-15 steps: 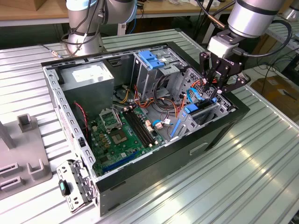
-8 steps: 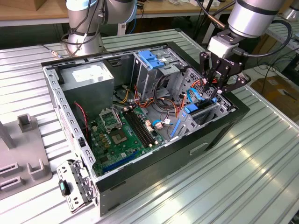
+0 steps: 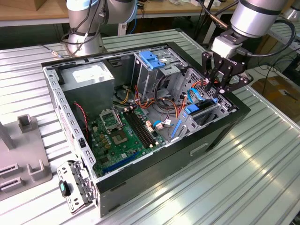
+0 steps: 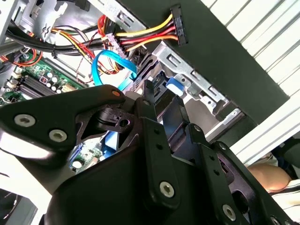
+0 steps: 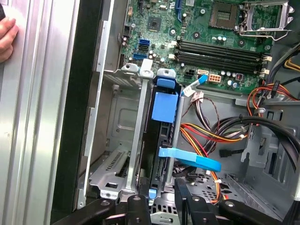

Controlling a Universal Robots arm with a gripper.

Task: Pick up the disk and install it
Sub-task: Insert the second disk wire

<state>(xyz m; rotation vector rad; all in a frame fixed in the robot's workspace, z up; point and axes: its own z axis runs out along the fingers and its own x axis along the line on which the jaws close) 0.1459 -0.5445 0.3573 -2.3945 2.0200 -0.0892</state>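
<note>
The disk stands on edge in the drive bay at the front corner of the open computer case; its blue plastic tab faces the motherboard. My gripper hangs over that bay at the exterior view's right. In both wrist views its black fingers flank the near end of the disk, one on each face and close against it. The gripper is part open at the disk, and most of the disk's body is hidden by the bay's metal walls.
A blue flat cable and red-yellow wire bundles cross beside the bay. The case also holds a motherboard, a grey box with a white sticker and a tall cage with a blue latch. A person's hand rests outside the case.
</note>
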